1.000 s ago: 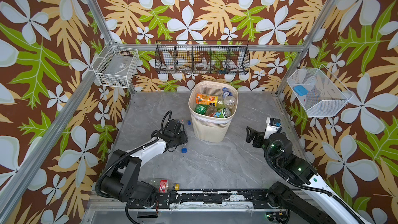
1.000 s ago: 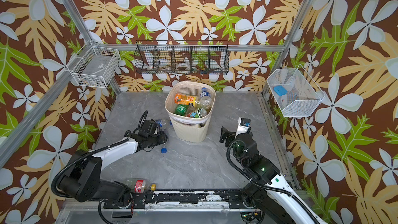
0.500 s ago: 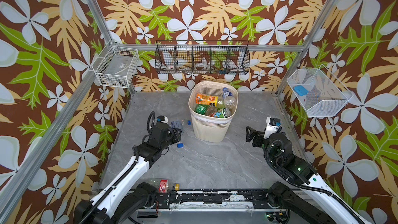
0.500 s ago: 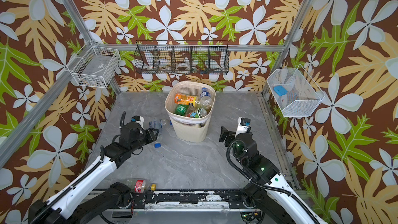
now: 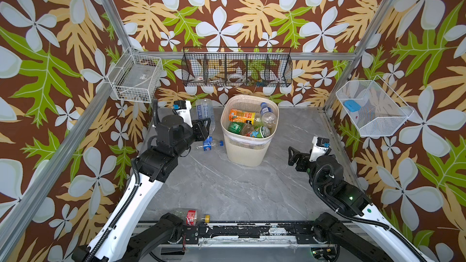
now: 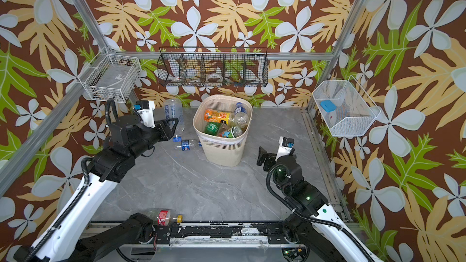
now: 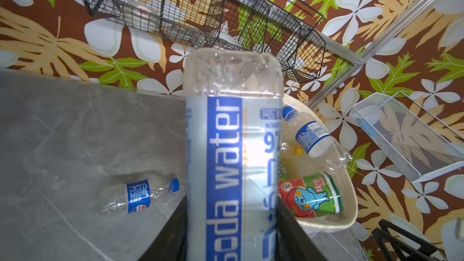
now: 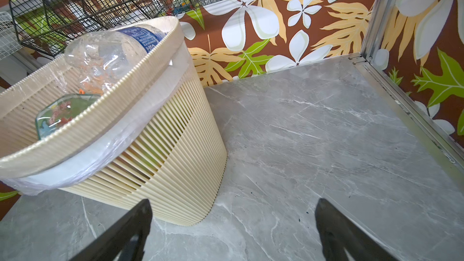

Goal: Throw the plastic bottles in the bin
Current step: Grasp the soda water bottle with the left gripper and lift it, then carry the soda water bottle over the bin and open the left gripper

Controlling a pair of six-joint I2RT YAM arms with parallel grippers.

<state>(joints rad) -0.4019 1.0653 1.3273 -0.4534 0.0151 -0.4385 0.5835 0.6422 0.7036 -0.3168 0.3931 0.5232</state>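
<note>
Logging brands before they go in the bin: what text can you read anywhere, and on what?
"soda water": blue stripe on the clear bottle held by the left gripper.
Large digits beside it: upside down, not sure.
Blue-label bottle beside the bin: print too small.
Red-label bottle at the near edge: blurred.
Orange-label bottle inside the bin: blurred.

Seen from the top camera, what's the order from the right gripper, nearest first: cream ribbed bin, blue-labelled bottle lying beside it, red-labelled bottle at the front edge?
From the right gripper, in a top view:
1. Cream ribbed plastic bin, just left of it.
2. Small clear blue-labelled bottle, lying on the table left of the bin.
3. Clear red-labelled bottle, lying at the front edge, far left.
</note>
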